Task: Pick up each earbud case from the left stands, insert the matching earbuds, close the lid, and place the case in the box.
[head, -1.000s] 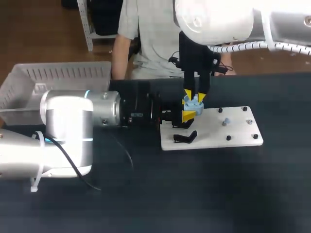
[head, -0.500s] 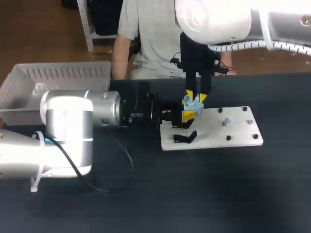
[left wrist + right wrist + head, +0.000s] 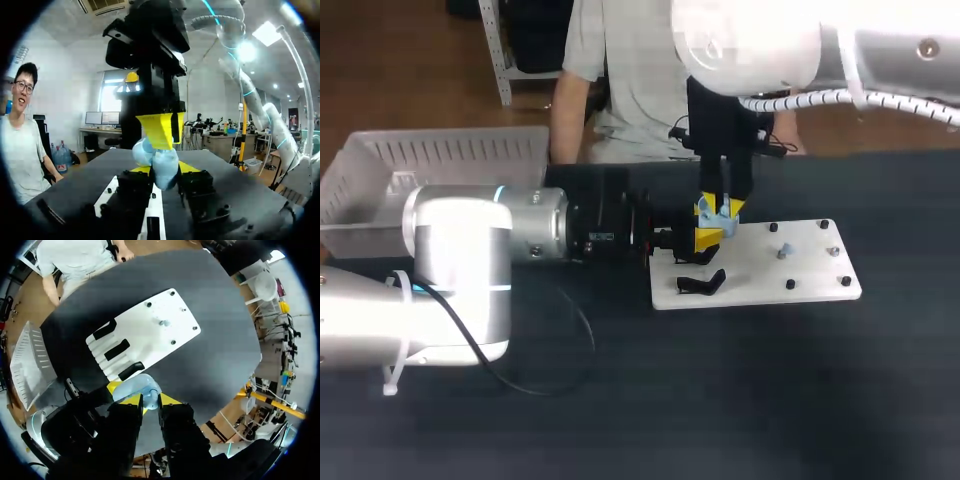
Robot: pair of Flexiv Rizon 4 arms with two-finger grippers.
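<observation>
My left gripper (image 3: pixel 707 238) reaches in level from the left and is shut on a light blue earbud case (image 3: pixel 713 223) over the near-left corner of the white board (image 3: pixel 800 275). In the left wrist view the case (image 3: pixel 161 164) sits between my left gripper's (image 3: pixel 163 172) yellow tips. My right gripper (image 3: pixel 721 208) hangs straight down onto the case from above, pinching a small light blue piece that looks like an earbud. Seen from the right wrist, the case (image 3: pixel 136 387) lies just ahead of my right gripper (image 3: pixel 151 400). Another light blue earbud (image 3: pixel 783 250) rests on the board.
A black stand (image 3: pixel 701 285) lies on the board's front left, and more black stands (image 3: pixel 119 349) show along its left edge. Small black pegs dot the board. A pale slatted box (image 3: pixel 450 152) sits at the table's back left.
My right arm has edged slightly to the left above the case. The left arm and the case have stayed put.
</observation>
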